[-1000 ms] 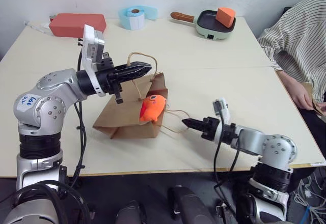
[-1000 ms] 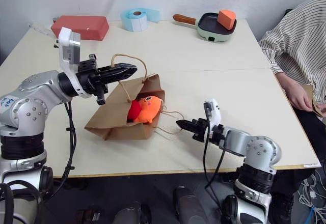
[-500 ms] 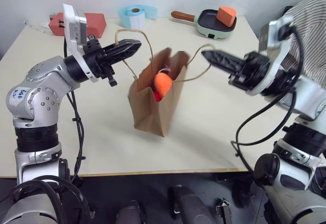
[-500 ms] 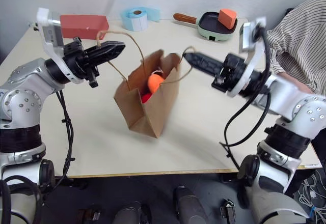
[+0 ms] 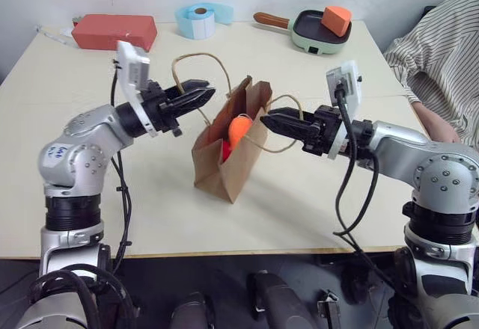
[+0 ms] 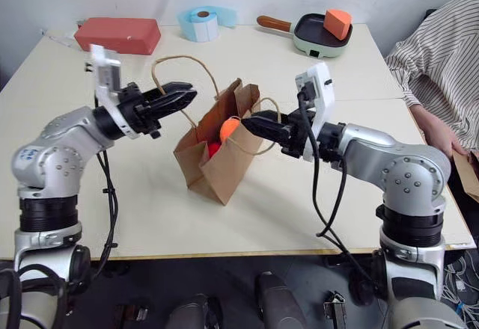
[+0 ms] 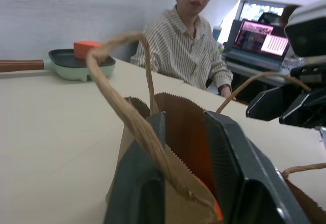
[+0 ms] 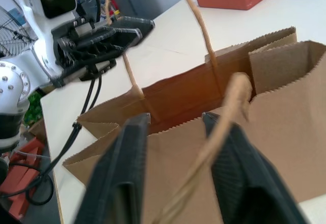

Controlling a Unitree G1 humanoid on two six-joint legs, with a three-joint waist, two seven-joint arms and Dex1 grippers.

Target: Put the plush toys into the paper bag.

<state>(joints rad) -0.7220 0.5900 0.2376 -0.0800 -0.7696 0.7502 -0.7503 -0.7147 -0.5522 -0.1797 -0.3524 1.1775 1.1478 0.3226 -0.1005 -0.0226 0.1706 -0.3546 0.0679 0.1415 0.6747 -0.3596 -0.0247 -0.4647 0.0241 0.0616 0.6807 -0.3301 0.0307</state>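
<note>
Cream table (image 5: 314, 187): paper bag (image 5: 224, 161) upright, orange plush (image 5: 239, 128) inside.

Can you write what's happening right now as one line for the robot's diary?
paper bag: upright on table, toys inside | left gripper: open, handle loop between fingers | right gripper: open at other handle

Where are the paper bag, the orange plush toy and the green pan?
paper bag (image 5: 221, 166): left eye view, brown front wall.
orange plush toy (image 5: 239, 128): left eye view, part showing inside the bag's mouth.
green pan (image 5: 310, 43): left eye view, pale green rim.
</note>
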